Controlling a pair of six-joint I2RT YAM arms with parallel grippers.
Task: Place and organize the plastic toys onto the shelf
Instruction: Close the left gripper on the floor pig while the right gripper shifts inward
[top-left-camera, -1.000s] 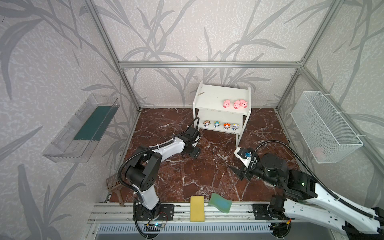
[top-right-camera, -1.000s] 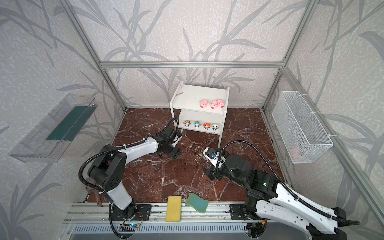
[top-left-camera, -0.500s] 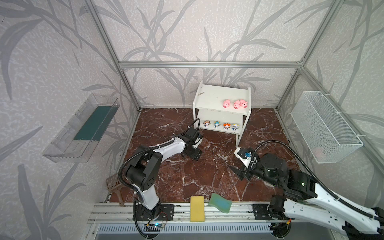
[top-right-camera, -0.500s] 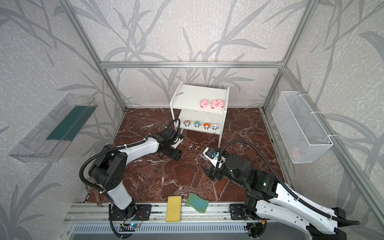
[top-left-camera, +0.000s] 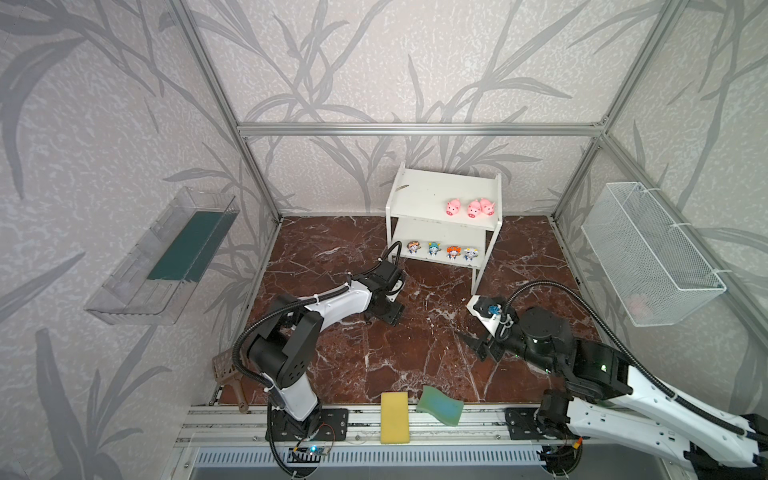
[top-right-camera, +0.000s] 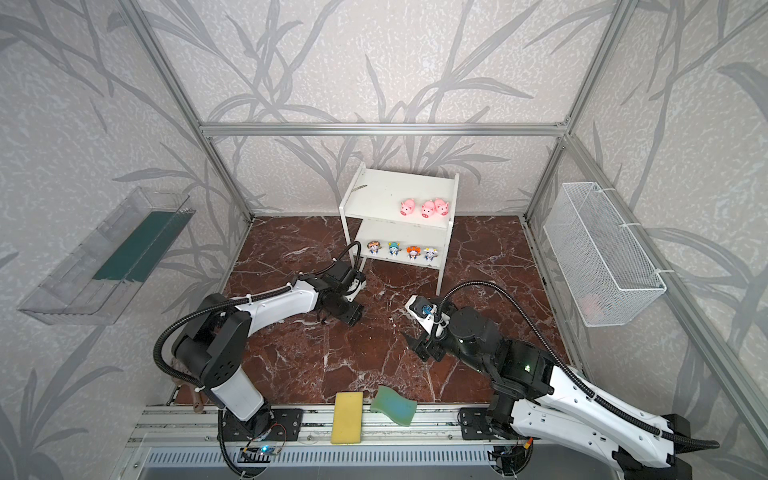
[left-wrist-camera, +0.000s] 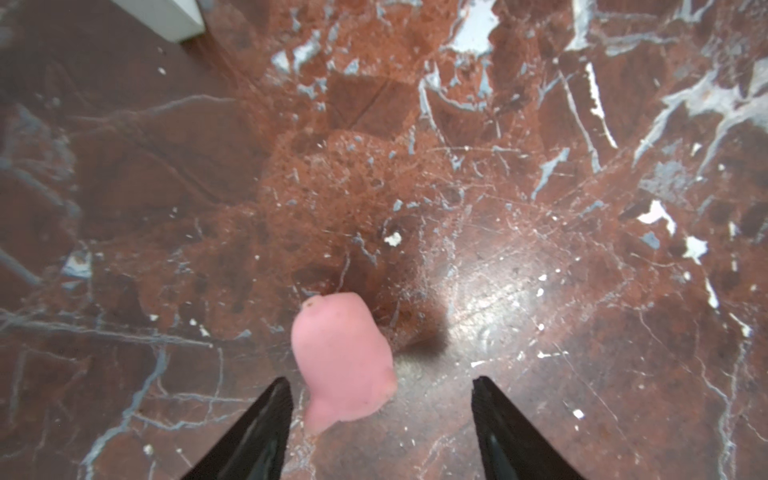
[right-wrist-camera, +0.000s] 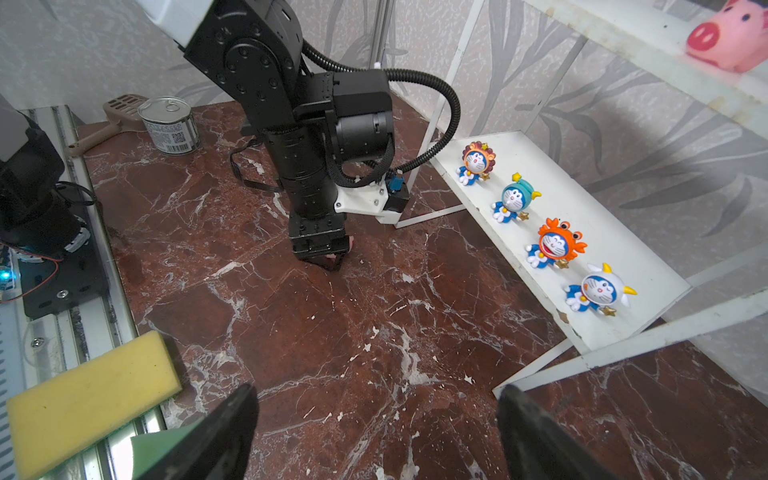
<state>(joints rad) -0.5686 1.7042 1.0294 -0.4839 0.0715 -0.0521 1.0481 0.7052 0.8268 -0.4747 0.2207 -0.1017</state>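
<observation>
The white shelf (top-left-camera: 432, 195) stands at the back. Three pink pigs (top-left-camera: 473, 209) sit on its top board, and several cartoon figurines (top-left-camera: 442, 250) line its lower board (right-wrist-camera: 552, 232). A fourth pink pig (left-wrist-camera: 340, 357) lies on the marble floor between the fingers of my left gripper (left-wrist-camera: 380, 380). It is close to one finger (left-wrist-camera: 266, 424) and apart from the other; the jaws are open. In both top views this gripper (top-left-camera: 386, 312) points down in front of the shelf's left leg and hides the pig. My right gripper (right-wrist-camera: 378, 388) hovers open and empty right of centre (top-left-camera: 473, 340).
A yellow sponge (top-left-camera: 394, 417) and a green sponge (top-left-camera: 440, 405) lie at the front rail. A tin can (right-wrist-camera: 168, 124) and a brown scoop (top-left-camera: 226, 370) are at the front left corner. A clear wall tray (top-left-camera: 166, 257) hangs left, a wire basket (top-left-camera: 648, 257) right.
My left gripper has shifted slightly forward and down over the pig, and its jaws have narrowed. The right arm has not moved.
</observation>
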